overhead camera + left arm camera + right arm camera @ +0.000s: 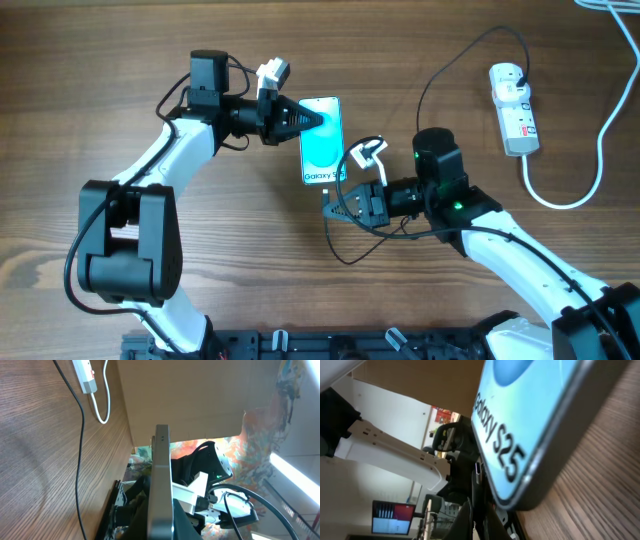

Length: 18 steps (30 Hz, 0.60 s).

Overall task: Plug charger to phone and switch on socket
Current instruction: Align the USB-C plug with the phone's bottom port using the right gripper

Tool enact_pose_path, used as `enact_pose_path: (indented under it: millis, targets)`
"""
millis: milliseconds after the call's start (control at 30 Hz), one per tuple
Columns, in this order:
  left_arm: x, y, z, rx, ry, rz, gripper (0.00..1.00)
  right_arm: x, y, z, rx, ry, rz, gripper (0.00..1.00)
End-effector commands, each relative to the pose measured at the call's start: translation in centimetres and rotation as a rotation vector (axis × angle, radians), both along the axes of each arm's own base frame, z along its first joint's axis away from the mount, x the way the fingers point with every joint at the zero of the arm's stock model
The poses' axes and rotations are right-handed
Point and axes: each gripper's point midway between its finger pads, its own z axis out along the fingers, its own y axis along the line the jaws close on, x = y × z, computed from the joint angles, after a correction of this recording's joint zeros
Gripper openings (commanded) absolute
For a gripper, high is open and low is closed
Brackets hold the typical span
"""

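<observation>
Phone [322,140] is held above mid-table, screen up, long axis running far-to-near w/ a slight tilt; its text end faces the right gripper [335,205], which is just off that short edge. So the R arm is nearer the port and the move is prob. a short push along the phone's length. R fingers look pressed together on the charger [440,70] tip, seen in the R wrist view as a small stub [477,471] pointing toward the phone's end, not yet in. Left gripper [303,119] pinches the left long edge, bracing it. Wood table [100,60] is bare round the phone. Socket [513,110] is well apart, far right, w/ room to reach.
</observation>
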Motion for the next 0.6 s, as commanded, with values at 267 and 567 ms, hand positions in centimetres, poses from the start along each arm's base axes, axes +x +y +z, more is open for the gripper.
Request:
enact_pose_path:
  millis: [267, 567]
  targets:
    - [-1.1, -1.0, 1.0, -0.034, -0.031, -0.060, 0.04, 0.7, 0.0, 0.3, 0.013, -0.013, -0.017, 0.04]
    - [-1.1, -1.0, 1.0, -0.034, -0.031, -0.060, 0.04, 0.3, -0.2, -0.3, -0.008, 0.045, -0.014, 0.04]
